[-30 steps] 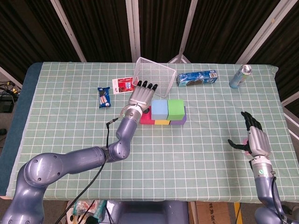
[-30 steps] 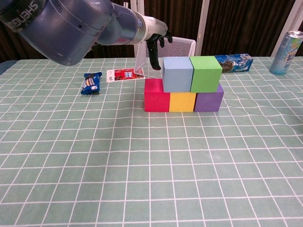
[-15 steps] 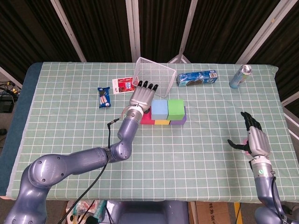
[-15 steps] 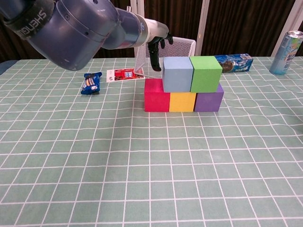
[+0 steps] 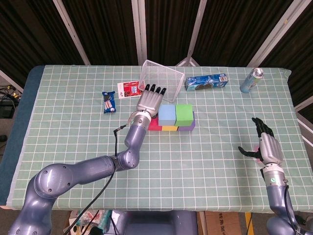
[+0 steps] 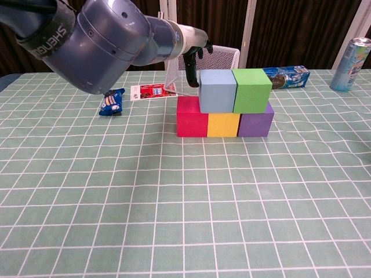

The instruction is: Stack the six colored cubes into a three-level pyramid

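Wire basket (image 5: pixel 161 77) close behind cubes (image 5: pixel 176 117)

We saw red (image 6: pixel 192 124), yellow (image 6: pixel 223 124) and purple (image 6: pixel 255 123) cubes, blue (image 6: pixel 217 91) and green (image 6: pixel 251 90) ones, on green white-gridded cloth (image 6: pixel 174 202).

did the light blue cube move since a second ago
No. The light blue cube sits where it did, flush against the green cube and over the seam between the red cube and the yellow cube.

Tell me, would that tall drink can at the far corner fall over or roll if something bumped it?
Probably. The can stands upright and looks tall for its narrow base, so a sideways push near the top could tip it. Once lying down, its round body would likely roll across the flat tablecloth. Whether it is full or empty cannot be told.
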{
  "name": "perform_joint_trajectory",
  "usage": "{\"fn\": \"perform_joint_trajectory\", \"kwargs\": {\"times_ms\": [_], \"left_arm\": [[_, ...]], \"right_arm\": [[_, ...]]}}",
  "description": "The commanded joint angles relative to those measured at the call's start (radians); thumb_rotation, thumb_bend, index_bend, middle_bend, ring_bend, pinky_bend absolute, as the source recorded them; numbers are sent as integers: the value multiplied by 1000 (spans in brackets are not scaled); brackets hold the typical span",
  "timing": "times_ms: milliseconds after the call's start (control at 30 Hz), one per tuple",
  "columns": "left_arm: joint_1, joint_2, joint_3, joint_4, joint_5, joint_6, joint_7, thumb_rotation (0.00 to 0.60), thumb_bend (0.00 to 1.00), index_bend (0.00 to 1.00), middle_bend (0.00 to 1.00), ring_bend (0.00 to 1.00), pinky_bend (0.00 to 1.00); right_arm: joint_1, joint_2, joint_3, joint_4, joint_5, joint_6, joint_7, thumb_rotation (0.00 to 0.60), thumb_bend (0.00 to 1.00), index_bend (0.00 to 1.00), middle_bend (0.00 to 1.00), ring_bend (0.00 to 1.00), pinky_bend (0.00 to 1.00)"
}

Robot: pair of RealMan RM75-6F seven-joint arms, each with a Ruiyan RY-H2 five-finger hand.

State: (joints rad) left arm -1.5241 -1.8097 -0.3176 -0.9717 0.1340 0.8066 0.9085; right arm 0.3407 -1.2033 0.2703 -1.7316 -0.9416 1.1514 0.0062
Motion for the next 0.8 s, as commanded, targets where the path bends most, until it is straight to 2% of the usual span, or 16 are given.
{"fn": "perform_joint_trajectory", "kwargs": {"times_ms": [33,800], "left_arm": [[1,-5,-5,6,3,-1,1,600,379,0,89,10,12],[11,-52,-48,67,36,3,17,600,379,0,97,10,12]], "right_arm": [[0,0,0,0,0,0,0,600,236,0,0,0,0],[2,-1,-5,2,4,-7,-2,600,236,0,0,0,0]]}}
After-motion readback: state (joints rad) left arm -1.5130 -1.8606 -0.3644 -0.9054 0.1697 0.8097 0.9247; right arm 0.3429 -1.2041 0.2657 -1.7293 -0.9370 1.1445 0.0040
